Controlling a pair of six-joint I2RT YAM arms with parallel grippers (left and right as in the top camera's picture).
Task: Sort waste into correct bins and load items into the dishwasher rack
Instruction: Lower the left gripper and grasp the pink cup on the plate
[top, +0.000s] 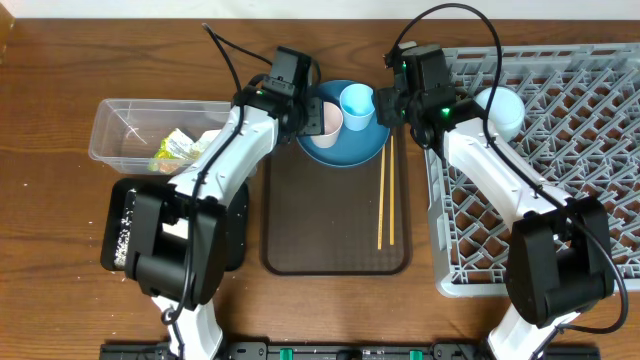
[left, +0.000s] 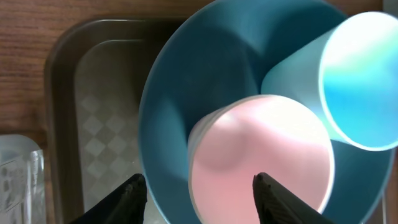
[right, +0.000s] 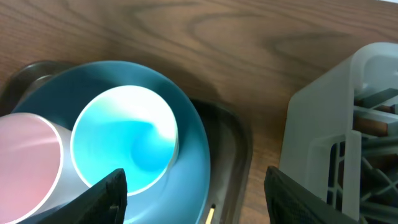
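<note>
2 grippers hover at the far end of the brown tray (left: 93, 93), both over the deep blue plate (left: 205, 68) that carries the 2 cups. The left gripper (left: 202, 202) has its jaws partly apart. One black finger hangs just outside the plate's rim and the other hangs over the mouth of the white-pink cup (left: 261, 155), so the cup's near wall and the plate's edge lie between them. Whether either finger touches cannot be told, and nothing is held. The right gripper (right: 202, 196) is spread wide and empty, above the plate's right rim and the tray's edge, next to the light-blue cup (right: 124, 140).

Both cups are smooth, tapered plastic and lean together inside the glossy round plate. The tray is rectangular with rounded corners and a faint checkered floor. 2 thin wooden chopsticks (top: 385, 195) lie side by side along its right side.

The grey dishwasher rack (top: 560, 150) on the right is a lattice of pegs, and a pale round bowl (top: 500, 110) sits in its far-left part. On the left of the wood-grain table (top: 60, 200), the clear tub (top: 115, 125) holds a crumpled yellow-green wrapper (top: 175, 148). The black tray (top: 236, 240) holds white crumbs (top: 122, 235).
</note>
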